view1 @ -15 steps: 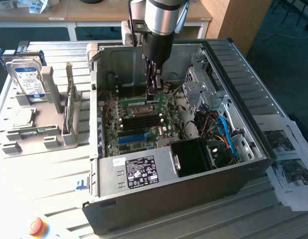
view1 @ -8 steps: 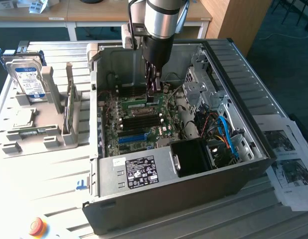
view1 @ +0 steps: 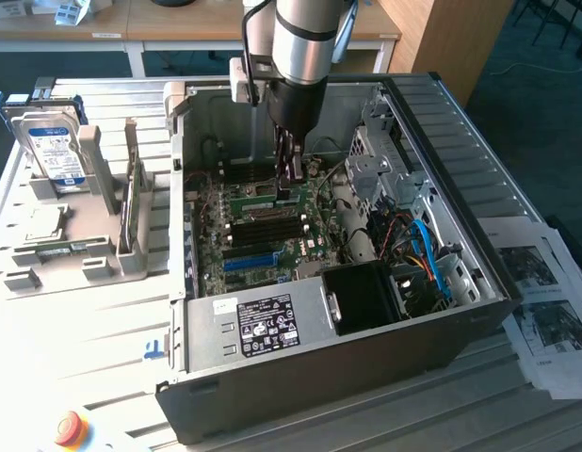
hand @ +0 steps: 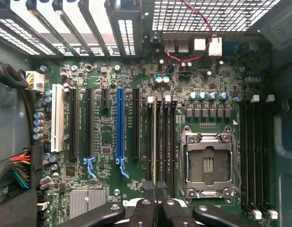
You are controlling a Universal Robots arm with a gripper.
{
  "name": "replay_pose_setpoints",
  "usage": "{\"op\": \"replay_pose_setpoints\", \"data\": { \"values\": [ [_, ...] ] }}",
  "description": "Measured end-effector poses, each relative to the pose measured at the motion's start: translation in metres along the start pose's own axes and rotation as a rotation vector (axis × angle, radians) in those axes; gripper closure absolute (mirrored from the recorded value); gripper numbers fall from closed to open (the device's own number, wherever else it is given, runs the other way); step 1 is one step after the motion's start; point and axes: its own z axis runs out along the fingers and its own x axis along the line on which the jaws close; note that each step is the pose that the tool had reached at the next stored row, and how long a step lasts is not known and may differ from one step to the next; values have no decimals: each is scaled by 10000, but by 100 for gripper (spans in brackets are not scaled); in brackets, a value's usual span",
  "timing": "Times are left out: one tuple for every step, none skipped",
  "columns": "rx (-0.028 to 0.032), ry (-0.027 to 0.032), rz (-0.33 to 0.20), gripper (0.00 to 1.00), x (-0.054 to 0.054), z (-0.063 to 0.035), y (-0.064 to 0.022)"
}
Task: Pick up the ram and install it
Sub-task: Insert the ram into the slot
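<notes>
My gripper (view1: 287, 191) reaches straight down into the open computer case (view1: 442, 122), right above the motherboard (view1: 263, 245). It is shut on the ram (view1: 256, 199), a thin green stick lying level at the fingertips. In the wrist view the ram (hand: 154, 142) appears edge-on as a narrow pale line. It runs along the black memory slots (hand: 166, 142) beside the processor socket (hand: 207, 163). The gripper (hand: 155, 188) fingers press together on its near end. I cannot tell whether the stick sits in a slot or hovers just above it.
A blue expansion slot (hand: 120, 125) and more black slots lie beside the memory slots. A second bank of memory slots (hand: 254, 151) is past the socket. Cables (view1: 428, 254) and a black shroud (view1: 366, 297) fill the case's near side. A grey parts tray (view1: 112, 198) holds a hard drive (view1: 51, 151).
</notes>
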Motion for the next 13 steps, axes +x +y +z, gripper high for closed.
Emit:
{"op": "replay_pose_setpoints", "data": {
  "values": [
    [0,-1,0,89,0,16,-1],
    [0,-1,-1,89,0,32,-2],
    [0,0,0,89,0,47,-2],
    [0,0,0,89,1,62,-3],
    [0,0,-1,89,1,74,-3],
    [0,0,-1,89,1,83,-4],
    [0,1,0,89,1,87,-4],
    [0,2,0,89,1,87,-4],
    [-1,2,0,89,1,87,-4],
    [0,2,0,89,1,87,-4],
    [0,1,0,89,1,87,-4],
    [0,1,0,89,1,87,-4],
    [0,0,0,89,1,87,-4]
  ]
}}
